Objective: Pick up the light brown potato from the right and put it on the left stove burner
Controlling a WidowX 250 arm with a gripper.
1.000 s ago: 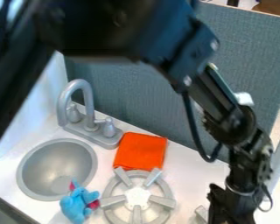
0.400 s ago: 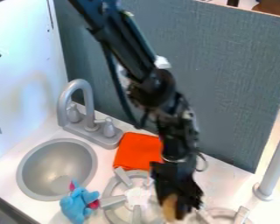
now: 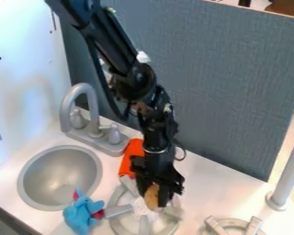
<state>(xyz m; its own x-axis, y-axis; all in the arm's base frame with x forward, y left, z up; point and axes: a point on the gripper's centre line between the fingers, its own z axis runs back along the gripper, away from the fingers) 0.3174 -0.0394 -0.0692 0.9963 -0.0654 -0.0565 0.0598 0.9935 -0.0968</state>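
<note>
"Nearest?"
"Burner grate [image 3: 143, 224], blue plush elephant [image 3: 81, 215] beside it. Hand [image 3: 152, 193] gripping tan oval toy [image 3: 151, 198] over grate; contact w/ grate unclear."
"Risks?"
"Rounded sides: poor grip = slip, poss. roll btwn prongs. Orange cloth [image 3: 130, 158] just behind; hand could snag it on a backswing. Faucet [image 3: 67, 114] farther, lower risk."

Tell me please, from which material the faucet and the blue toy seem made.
The faucet looks like plastic or painted metal, smooth with a dull sheen; its even grey and soft highlights fit both. The blue toy seems plush fabric, matte, judging by its rounded, stuffed-looking shape.
</note>
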